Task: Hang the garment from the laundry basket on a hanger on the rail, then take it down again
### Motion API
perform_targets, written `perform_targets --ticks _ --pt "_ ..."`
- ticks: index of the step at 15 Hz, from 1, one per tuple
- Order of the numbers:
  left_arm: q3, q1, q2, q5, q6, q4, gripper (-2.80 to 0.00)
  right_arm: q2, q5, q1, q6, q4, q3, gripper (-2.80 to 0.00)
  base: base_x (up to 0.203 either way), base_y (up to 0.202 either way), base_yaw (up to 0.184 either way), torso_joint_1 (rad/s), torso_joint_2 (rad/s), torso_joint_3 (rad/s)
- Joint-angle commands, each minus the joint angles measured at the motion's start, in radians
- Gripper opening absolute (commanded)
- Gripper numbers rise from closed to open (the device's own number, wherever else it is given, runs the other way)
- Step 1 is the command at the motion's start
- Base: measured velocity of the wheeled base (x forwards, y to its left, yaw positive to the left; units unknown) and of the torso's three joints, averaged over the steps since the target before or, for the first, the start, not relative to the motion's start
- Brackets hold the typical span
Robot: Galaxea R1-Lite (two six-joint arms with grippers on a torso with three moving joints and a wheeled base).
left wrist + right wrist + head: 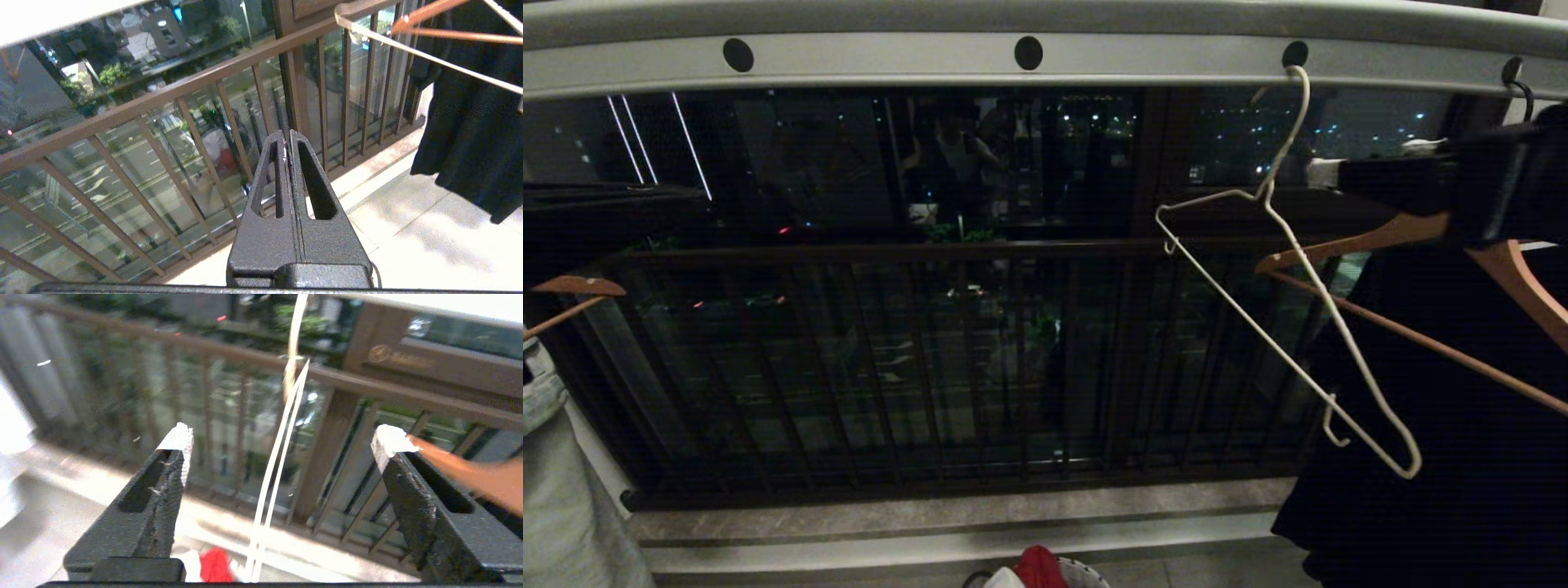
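Two fingers of my right end effector stand wide apart with nothing pinched between them; the white wire hanger hangs just beyond, its thin wires running through the gap without touching either finger. In the head view that arm comes in from the right at about the height of the hanger's neck. The hanger's hook sits in a hole of the rail, and the frame hangs tilted, its long axis slanting from upper left down to lower right, empty of any cloth. Just to its right are a brown wooden hanger and a black garment. My left end effector is closed on nothing and held off to the left, pointing at the balcony railing, well apart from the hanger. The laundry basket lies low and near, at the bottom edge, with a red cloth on top; I cannot make out the T-shirt for certain. I judge the right arm the nearer to the hanger, and the basket below both.
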Motion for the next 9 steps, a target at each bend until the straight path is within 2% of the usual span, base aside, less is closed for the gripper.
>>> perform_targets --ticks 1,4,7,9 --pt "0.021 0.000 -0.004 0.003 0.012 0.001 -2.80 -0.148 0.019 -0.003 0.000 0.080 0.007 -2.80 0.000 0.000 0.000 0.000 0.00 0.000" --pt "0.027 0.013 -0.047 0.002 0.012 0.001 -2.80 -0.191 0.020 -0.005 -0.004 0.103 0.013 -2.80 0.000 0.000 0.000 0.000 0.00 0.000" --pt "0.051 0.019 -0.073 -0.003 0.006 -0.001 -2.80 -0.265 0.018 -0.052 -0.003 0.127 0.051 -2.80 0.000 0.000 0.000 0.000 0.00 0.000" --pt "0.151 0.100 -0.130 -0.008 -0.008 -0.007 -2.80 -0.368 0.013 -0.068 0.000 0.135 0.101 -2.80 0.000 0.000 0.000 0.000 0.00 0.000"
